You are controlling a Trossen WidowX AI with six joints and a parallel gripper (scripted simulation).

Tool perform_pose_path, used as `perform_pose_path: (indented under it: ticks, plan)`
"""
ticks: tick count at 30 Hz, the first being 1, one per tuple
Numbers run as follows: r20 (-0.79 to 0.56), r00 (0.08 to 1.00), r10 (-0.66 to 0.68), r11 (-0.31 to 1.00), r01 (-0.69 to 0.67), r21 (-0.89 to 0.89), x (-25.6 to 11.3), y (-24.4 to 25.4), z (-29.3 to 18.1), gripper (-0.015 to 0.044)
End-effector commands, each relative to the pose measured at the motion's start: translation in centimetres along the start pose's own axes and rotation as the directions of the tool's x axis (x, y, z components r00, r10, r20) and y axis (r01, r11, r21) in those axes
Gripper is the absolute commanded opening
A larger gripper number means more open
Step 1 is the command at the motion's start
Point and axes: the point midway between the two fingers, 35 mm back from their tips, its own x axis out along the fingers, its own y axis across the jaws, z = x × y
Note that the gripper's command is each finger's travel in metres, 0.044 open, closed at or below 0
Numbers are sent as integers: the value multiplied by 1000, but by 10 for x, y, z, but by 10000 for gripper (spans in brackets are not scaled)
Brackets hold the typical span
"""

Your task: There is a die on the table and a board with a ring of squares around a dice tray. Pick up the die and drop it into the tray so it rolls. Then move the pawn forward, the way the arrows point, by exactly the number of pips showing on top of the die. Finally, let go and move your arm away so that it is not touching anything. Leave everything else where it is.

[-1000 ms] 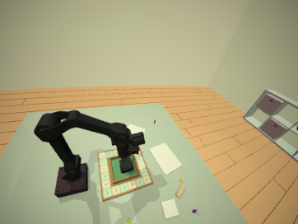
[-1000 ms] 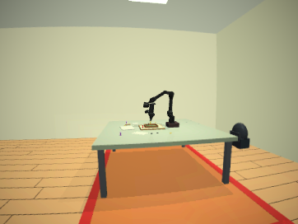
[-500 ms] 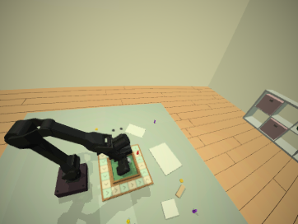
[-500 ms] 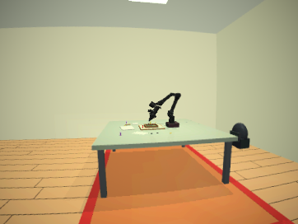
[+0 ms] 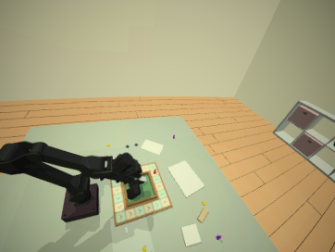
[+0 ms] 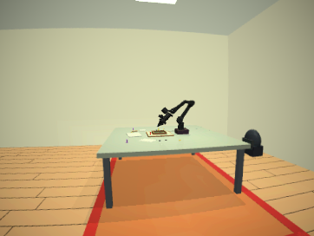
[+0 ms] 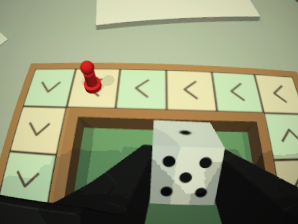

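Note:
The white die [image 7: 186, 167] is between my gripper's fingers, over the green-floored dice tray [image 5: 142, 202] [image 7: 105, 113]. Five pips face the wrist camera and one pip shows on the die's upper face. My gripper [image 7: 181, 156] is shut on the die; its fingers hide part of the tray. The red pawn [image 5: 155, 171] [image 7: 91, 81] stands upright on a cream square of the board [image 5: 121, 217] [image 7: 142, 89], one square before the corner that shows at the upper left in the wrist view. The arrow under the pawn is mostly hidden; neighbouring arrows on that row point left there.
Pale flat pieces [image 5: 186, 178] [image 5: 152, 146] [image 5: 191, 234] lie around the board. A tan block [image 5: 203, 215], a yellow piece [image 5: 204, 203] and a purple piece [image 5: 218, 237] lie to its right. Two dark discs [image 5: 127, 146] [image 5: 136, 144] lie behind it. The arm's base [image 5: 80, 204] stands at its left.

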Motion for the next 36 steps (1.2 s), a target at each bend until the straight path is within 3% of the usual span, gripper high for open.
perform_pose_path:
  ticks: [1,25,36]
  plan:
    - [27,1000,2,1000,-2,0,-28,0,11,0]
    - [23,1000,-2,1000,2,5,-33,-1,9,0]
    - [24,1000,-1,1000,1,3,-42,-1,20,289]
